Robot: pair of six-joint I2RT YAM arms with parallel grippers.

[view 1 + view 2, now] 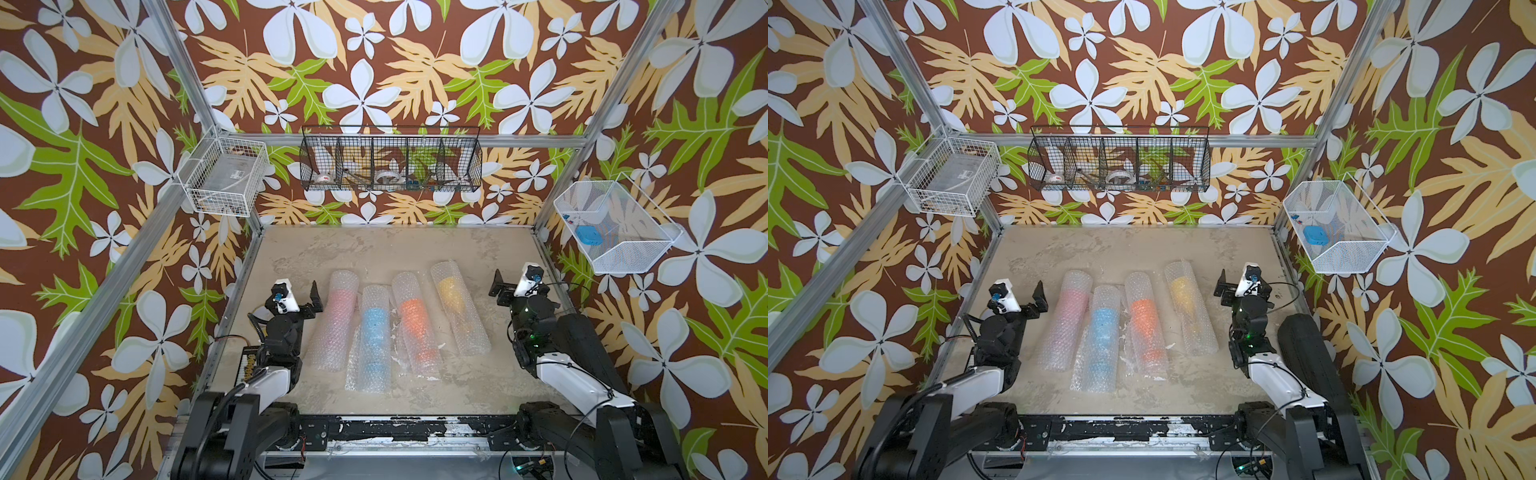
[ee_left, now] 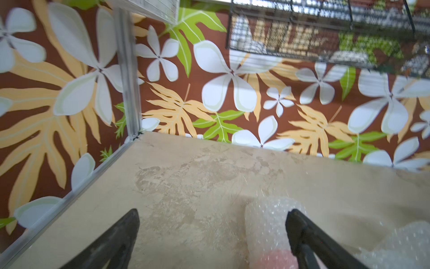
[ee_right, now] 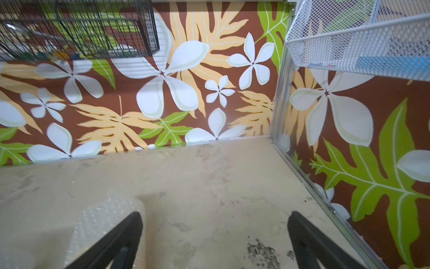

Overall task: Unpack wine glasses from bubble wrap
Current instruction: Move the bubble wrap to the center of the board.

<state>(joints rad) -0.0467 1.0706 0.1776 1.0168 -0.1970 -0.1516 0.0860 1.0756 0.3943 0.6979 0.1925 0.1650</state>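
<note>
Left gripper (image 2: 213,212) & right gripper (image 3: 215,213) both spread wide w/ nothing held; red, blue, orange, yellow wine glasses (image 1: 412,316) lie inside bubble wrap (image 1: 332,349) rolls, mid-frame on table (image 1: 374,257) in both top views.

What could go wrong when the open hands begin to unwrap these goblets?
The clear bubble-wrap tube with the light blue goblet lies close beside the tube with the orange goblet; pulling one may drag the other.
The tubes are round, so a freed goblet might roll across the beige table.
The left hand stands close by the tube with the red goblet; closing there may pinch only wrap.
</note>
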